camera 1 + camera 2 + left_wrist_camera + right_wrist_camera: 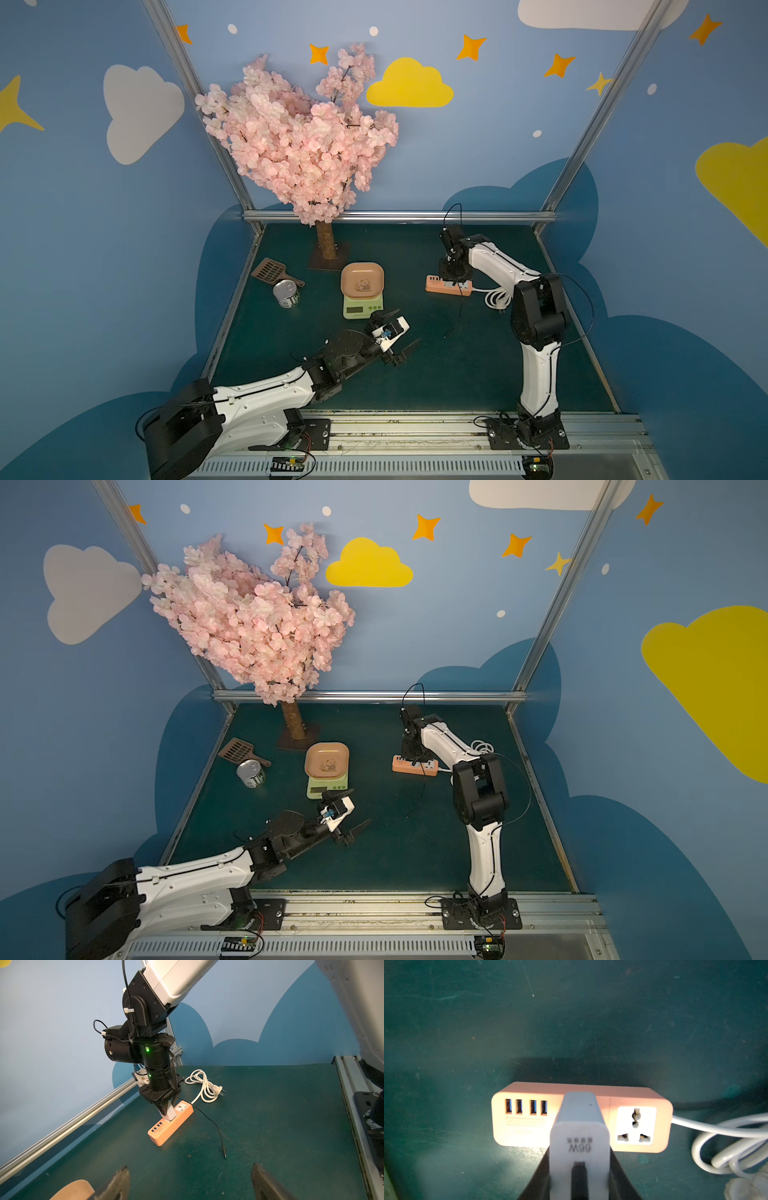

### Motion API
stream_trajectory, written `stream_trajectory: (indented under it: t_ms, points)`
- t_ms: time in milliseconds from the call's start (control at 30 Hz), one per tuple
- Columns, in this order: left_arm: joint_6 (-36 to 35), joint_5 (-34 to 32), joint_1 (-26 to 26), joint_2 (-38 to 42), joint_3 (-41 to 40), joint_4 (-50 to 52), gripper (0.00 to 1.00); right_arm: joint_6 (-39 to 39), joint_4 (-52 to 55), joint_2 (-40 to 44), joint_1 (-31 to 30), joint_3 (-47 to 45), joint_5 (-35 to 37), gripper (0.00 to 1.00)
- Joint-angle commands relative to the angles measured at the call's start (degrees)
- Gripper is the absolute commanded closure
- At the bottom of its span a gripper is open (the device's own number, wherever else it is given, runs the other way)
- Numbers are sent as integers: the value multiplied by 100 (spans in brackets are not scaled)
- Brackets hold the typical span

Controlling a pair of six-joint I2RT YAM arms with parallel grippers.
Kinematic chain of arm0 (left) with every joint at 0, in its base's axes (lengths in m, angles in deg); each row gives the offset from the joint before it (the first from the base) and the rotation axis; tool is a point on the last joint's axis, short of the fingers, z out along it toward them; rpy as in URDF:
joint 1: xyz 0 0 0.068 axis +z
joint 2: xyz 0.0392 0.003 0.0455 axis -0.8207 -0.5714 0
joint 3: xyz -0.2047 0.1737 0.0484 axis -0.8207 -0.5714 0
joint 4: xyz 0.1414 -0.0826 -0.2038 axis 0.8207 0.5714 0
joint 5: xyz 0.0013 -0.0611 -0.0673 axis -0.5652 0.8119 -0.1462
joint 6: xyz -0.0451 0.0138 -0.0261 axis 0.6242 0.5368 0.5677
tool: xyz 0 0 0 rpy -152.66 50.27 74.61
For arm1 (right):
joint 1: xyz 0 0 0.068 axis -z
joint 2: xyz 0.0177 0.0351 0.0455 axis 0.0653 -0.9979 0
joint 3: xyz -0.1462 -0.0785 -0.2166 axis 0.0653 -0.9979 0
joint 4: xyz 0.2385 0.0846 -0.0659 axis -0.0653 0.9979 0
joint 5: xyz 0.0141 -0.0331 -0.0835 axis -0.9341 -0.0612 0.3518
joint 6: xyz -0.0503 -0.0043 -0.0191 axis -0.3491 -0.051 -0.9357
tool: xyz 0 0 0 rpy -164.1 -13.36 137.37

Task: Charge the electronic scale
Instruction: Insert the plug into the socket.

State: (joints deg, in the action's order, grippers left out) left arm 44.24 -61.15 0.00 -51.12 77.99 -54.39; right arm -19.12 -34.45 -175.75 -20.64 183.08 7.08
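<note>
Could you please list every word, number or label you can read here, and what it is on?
"66W": on the white charger block, seen upside down.
Small characters next to it: too small to read.
Printed label on the orange power strip: blurred, unreadable.
Tin can wrapper: too small to read.

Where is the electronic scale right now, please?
In both top views the scale sits mid-table between the can and the power strip, just beyond the left gripper.
</note>
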Motion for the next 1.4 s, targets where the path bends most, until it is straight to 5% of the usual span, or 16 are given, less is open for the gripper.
stream_trajectory:
  t_ms: [0, 400, 833, 1000, 1233, 1367]
  points:
    - [13, -4, -13, 106, -73, 55, 9, 34, 264, -564, -43, -388, -95, 100]
    - [31, 7, -13, 272, -220, 31, 8, 210, -240, -206, -199, -1351, 21, 100]
    - [31, 56, -7, 209, -214, -14, 8, 18, -69, -222, -120, -1160, -132, 100]
    - [9, 57, -13, 189, -158, 13, 8, -138, 103, -36, -89, -822, -139, 83]
    - [-24, 49, -12, 217, -91, 163, 8, -455, 441, 461, -40, -235, -185, 36]
    - [-40, -12, -13, 306, -119, 224, 8, -590, 662, 1071, -40, -388, -263, 27]
